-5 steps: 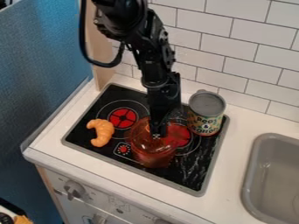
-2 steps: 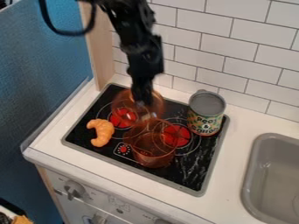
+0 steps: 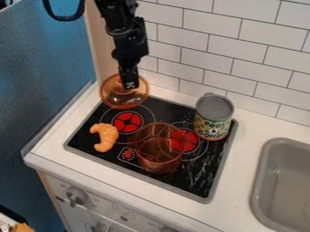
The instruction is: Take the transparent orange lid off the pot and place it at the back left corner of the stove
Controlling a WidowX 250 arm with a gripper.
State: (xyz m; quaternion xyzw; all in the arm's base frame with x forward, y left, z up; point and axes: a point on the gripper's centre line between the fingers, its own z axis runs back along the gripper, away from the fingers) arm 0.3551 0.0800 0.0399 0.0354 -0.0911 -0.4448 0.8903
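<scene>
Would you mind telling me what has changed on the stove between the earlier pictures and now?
The transparent lid was lifted off the pot and moved with the gripper toward the upper left of the view, to the stovetop's back corner. The pot is now uncovered. The gripper has not let go. The pot, croissant and can stayed put.

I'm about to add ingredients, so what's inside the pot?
No food shows in the pot; part of a red burner shows through its tinted wall. Its mouth is uncovered: the gripper holds the lid.
</scene>
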